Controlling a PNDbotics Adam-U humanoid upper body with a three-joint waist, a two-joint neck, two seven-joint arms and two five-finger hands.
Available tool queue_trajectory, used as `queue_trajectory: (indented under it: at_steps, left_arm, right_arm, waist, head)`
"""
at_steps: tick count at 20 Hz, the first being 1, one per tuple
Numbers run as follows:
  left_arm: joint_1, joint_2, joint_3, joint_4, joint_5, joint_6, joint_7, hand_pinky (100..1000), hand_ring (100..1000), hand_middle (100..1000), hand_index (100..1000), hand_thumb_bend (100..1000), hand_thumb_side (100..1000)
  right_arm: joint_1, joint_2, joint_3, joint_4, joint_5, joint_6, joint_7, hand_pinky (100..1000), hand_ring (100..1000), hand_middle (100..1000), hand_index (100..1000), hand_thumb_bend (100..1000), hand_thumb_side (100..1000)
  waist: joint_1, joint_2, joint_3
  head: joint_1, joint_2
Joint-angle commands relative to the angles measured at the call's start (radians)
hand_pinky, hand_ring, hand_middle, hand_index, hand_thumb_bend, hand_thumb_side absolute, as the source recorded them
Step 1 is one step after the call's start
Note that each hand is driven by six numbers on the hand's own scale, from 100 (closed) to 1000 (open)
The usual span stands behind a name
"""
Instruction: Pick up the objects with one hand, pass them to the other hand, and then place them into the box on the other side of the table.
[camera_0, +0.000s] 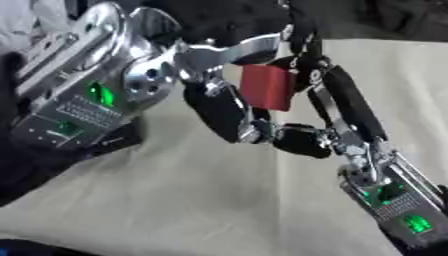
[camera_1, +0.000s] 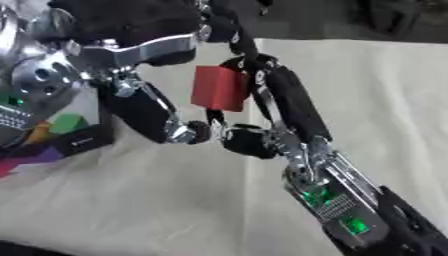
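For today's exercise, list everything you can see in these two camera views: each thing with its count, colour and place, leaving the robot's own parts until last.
Block: one, red, held up between the two hands above the table.
Box: one, dark with green, orange and purple patches, at the left edge, partly hidden behind the left hand.
Table: one, covered in cream cloth, fills the lower view.
Left hand: one, black and silver, from upper left, fingers at the block.
Right hand: one, black and silver, from lower right, fingers curled on the block.
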Motion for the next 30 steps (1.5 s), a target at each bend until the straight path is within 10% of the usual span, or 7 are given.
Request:
queue_trajectory:
  at_steps: [1,30]
  left_arm:
    - [0.005,0.030,0.011,-0.006,-0.009,0.009,0.017,811,815,723,854,419,116]
    - [0.058,0.038,-0.033,0.039,-0.026,0.114,0.065,814,854,789,869,398,159]
  right_arm:
    - [-0.010,0.000,-0.006,-0.012,0.014,0.003,-0.011,597,505,519,563,100,100]
    - [-0.030,0.018,0.046,0.019,0.107,0.071,-0.048,568,500,517,561,100,100]
  waist:
    - [0.002,-0.025,0.003]
    - [-0.002,-0.018,0.018]
  head:
    - [-0.004,0.006]
    - [-0.021,0.001]
